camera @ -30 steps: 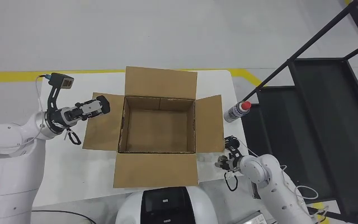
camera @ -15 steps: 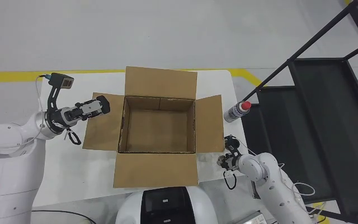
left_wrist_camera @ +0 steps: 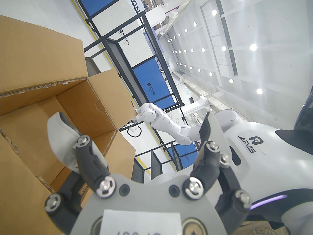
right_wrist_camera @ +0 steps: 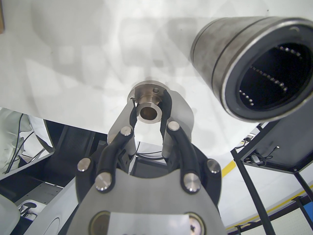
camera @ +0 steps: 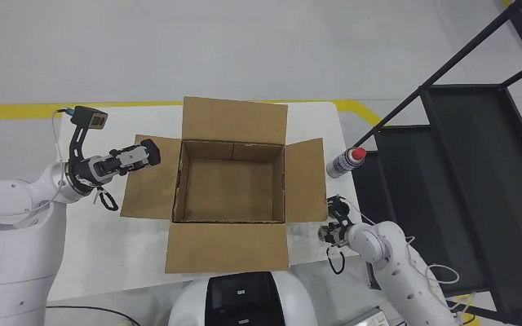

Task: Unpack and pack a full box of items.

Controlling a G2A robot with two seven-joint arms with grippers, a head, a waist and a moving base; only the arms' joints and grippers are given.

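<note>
An open cardboard box (camera: pixel 235 121) with nothing inside stands in the middle of the white table (camera: pixel 98 253), all flaps folded out. My left gripper (camera: pixel 145 153) hovers over the box's left flap, open and holding nothing; in the left wrist view the left gripper (left_wrist_camera: pixel 132 123) faces the box (left_wrist_camera: pixel 36 57). At the table's front right edge, beside the right flap, my right gripper (camera: pixel 329 233) is shut on a small metal flanged bushing (right_wrist_camera: pixel 146 113), still resting on the tabletop, the right gripper (right_wrist_camera: pixel 149 103) clamping it from both sides.
A silver cylinder with a red end (camera: pixel 346 161) lies by the table's right edge, beside the right flap. A large steel linear bearing (right_wrist_camera: pixel 251 67) lies on the table close to the bushing. A dark metal rack (camera: pixel 457 163) stands right of the table.
My right gripper has edged slightly toward the box's right flap at the table edge. The left arm and the box have not moved.
</note>
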